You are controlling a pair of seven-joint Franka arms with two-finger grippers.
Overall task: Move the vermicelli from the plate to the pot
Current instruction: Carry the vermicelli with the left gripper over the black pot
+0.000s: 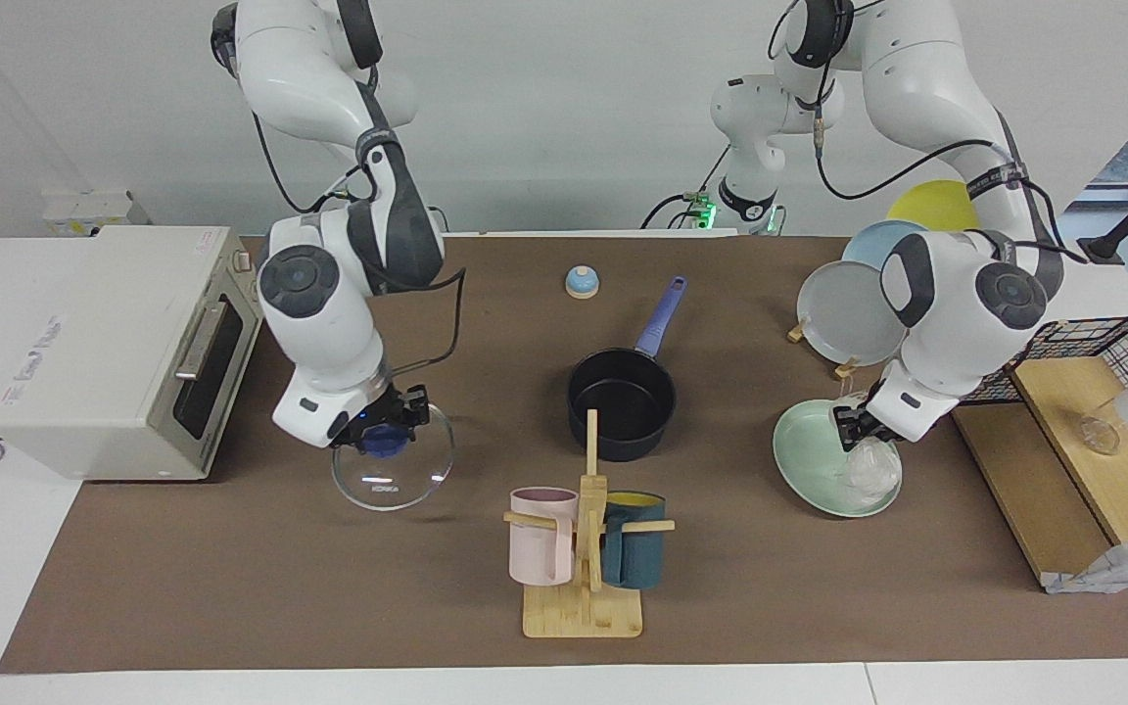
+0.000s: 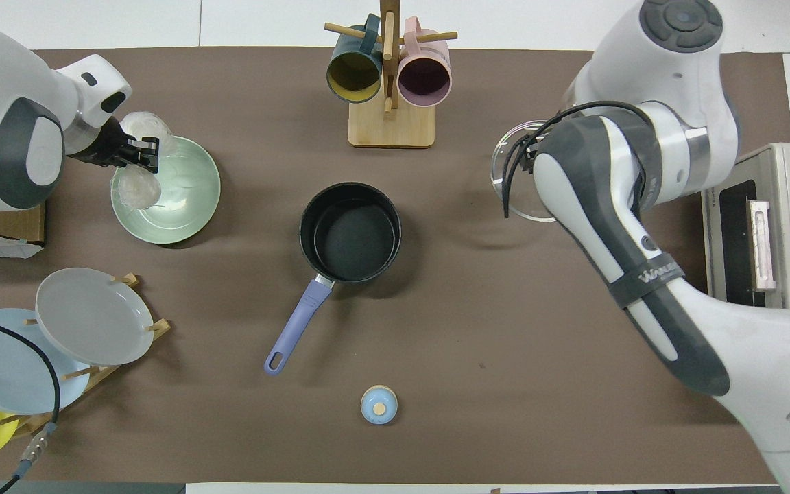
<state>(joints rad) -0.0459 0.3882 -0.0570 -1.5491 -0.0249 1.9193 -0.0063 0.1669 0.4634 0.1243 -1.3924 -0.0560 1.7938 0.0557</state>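
The pale green plate [image 1: 809,460] [image 2: 186,189] rests on the mat at the left arm's end of the table. My left gripper [image 1: 853,428] [image 2: 142,152] is shut on the vermicelli above it. One end of the vermicelli sticks out just past the fingers. The other end hangs over the plate. The black pot [image 1: 621,401] [image 2: 350,232] stands mid-table with nothing in it, its blue-purple handle [image 2: 295,329] pointing toward the robots. My right gripper [image 1: 383,431] is shut on the blue knob of a glass lid [image 1: 398,465] [image 2: 515,171], held above the mat.
A wooden mug rack [image 1: 584,587] with a pink and a teal cup stands just farther from the robots than the pot. A toaster oven [image 1: 104,343] is at the right arm's end. A rack with a grey plate [image 1: 848,313] and a wire basket [image 1: 1103,343] stand at the left arm's end. A small bell [image 1: 581,282] sits near the robots.
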